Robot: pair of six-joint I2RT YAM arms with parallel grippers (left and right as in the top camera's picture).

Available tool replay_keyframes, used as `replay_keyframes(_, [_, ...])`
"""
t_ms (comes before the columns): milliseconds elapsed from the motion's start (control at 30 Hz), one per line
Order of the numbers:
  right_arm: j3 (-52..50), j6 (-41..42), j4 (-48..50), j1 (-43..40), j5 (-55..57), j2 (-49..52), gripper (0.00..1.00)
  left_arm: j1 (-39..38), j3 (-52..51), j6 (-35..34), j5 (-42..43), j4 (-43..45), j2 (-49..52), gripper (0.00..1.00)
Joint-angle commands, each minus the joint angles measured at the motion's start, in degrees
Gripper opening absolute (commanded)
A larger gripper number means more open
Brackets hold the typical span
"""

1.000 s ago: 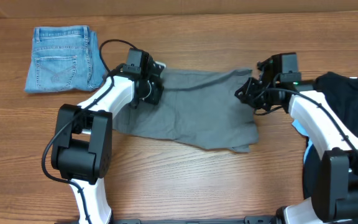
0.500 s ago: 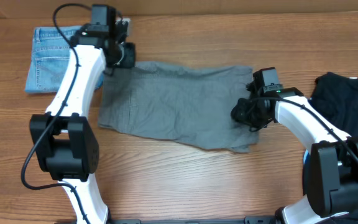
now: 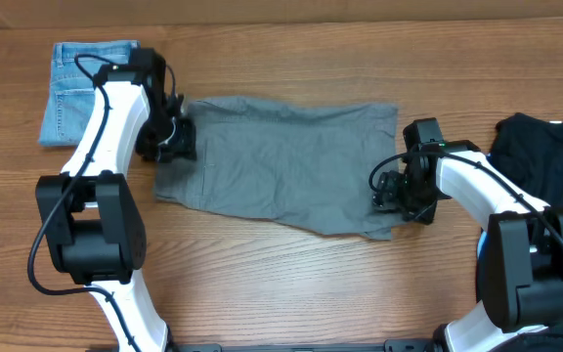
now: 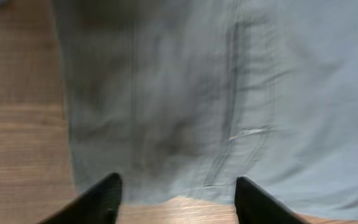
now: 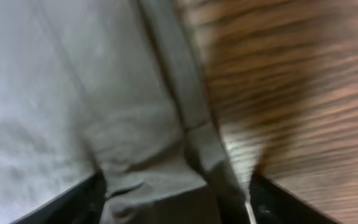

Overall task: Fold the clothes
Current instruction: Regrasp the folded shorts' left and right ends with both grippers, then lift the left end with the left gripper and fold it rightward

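Left wrist view: left claw has its fingers spread with nothing between them, hanging over the left end of the grey shorts where cloth meets bare desk. A stitched seam runs down the fabric, and the picture is soft. Right wrist view: right claw is spread wide too, over the hemmed right edge, with the cloth rumpled beneath it. Blur means I can't tell if a finger touches the fabric. Overhead: the shorts lie spread out mid-desk between the two arms, long axis left to right. The near edge slants and the near-right corner is a bit lumpy. The left claw sits at the left end and the right claw at the right end by that corner. Far left are the folded denim shorts, apart from the grey pair, their right side behind the left arm. At the right edge is the black garment heap, cut off by the frame and partly covered by the right arm. My read on progress: laid out and smoothed, no clear fold line showing, so the folds look left to do. Can't tell whether it's already doubled leg over leg. No button or lining is visible, so I can't say which end is the waist.
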Motion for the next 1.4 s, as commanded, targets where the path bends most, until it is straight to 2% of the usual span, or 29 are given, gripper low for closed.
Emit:
replay_keyframes(0, [-0.83, -7.04, -1.55, -0.13, -5.38, 0.59, 0.82, 1.9, -1.92, 1.05, -4.11, -0.11, -0.42, 0.67])
replay_keyframes(67, [-1.09, -9.99, -1.2, -0.11, -9.57, 0.59, 0.82, 2.91, -1.95, 1.11, -1.2, 0.55, -0.42, 0.68])
replay_keyframes(100, [-1.25, -10.88, -0.55, -0.13, -11.28, 0.59, 0.78, 3.21, -1.92, 1.14, -0.04, 0.74, -0.42, 0.69])
replay_keyframes(133, [-1.4, -11.58, 0.37, -0.11, -12.85, 0.59, 0.7, 3.39, -1.92, 1.14, 0.52, 0.76, -0.42, 0.68])
replay_keyframes(233, [-1.62, -11.56, 2.36, -0.11, -14.05, 0.59, 0.22, 3.69, -1.92, 1.16, 0.5, 0.66, -0.42, 0.68])
replay_keyframes(300, [-1.53, -11.54, 3.78, -0.48, -14.03, 0.57, 0.04, 3.69, -1.92, 1.14, 0.44, 0.55, -0.42, 0.69])
replay_keyframes(367, [-1.05, -11.15, 5.25, -1.44, -12.46, 0.57, 0.04, 3.69, -1.92, 1.14, 0.42, 0.48, -0.42, 0.69])
replay_keyframes(567, [2.45, 1.25, 0.22, -9.01, 4.98, -0.37, 0.04, 3.69, -1.92, 1.14, 0.72, -0.94, -0.42, 0.72])
replay_keyframes(667, [2.67, 0.79, -1.01, -12.46, 4.2, -1.2, 0.04, 3.56, -1.95, 1.16, 2.01, -1.4, -0.42, 0.77])
replay_keyframes(700, [2.67, -0.63, -1.2, -13.16, 2.43, -1.27, 0.14, 3.54, -1.97, 1.14, 2.49, -1.33, -0.42, 0.78])
replay_keyframes(733, [2.67, -2.64, -1.38, -13.6, 0.31, -1.4, 0.34, 3.52, -1.99, 1.14, 3.39, -1.11, -0.42, 0.78])
replay_keyframes(767, [2.67, -4.28, -1.68, -13.92, -1.84, -1.49, 0.49, 3.52, -1.99, 1.16, 4.85, -0.7, -0.39, 0.81])
replay_keyframes(833, [2.71, -4.37, -2.12, -14.05, -2.69, -1.97, 0.6, 3.52, -2.08, 1.18, 8.66, 0.26, -0.39, 0.84])
replay_keyframes(867, [2.78, -4.31, -2.38, -14.05, -2.69, -2.45, 0.62, 3.5, -2.21, 1.18, 10.49, 0.87, -0.39, 0.86])
replay_keyframes(1067, [3.82, -4.02, -3.72, -14.05, -4.26, -9.42, 0.61, 2.14, -7.37, 1.11, 15.58, 7.23, -0.37, 0.92])
replay_keyframes(1133, [3.82, -4.26, -4.24, -13.77, -6.93, -12.31, 0.59, 1.29, -10.38, 0.9, 15.89, 10.34, -0.33, 0.92])
replay_keyframes(1233, [3.82, -4.13, -5.46, -12.98, -7.76, -14.43, 0.49, 0.02, -14.51, 0.24, 15.89, 14.88, -0.24, 0.93])
replay_keyframes(1367, [3.34, -4.26, -6.14, -11.74, -9.66, -14.34, 0.47, -1.29, -18.03, -1.44, 15.85, 19.23, -0.22, 0.92])
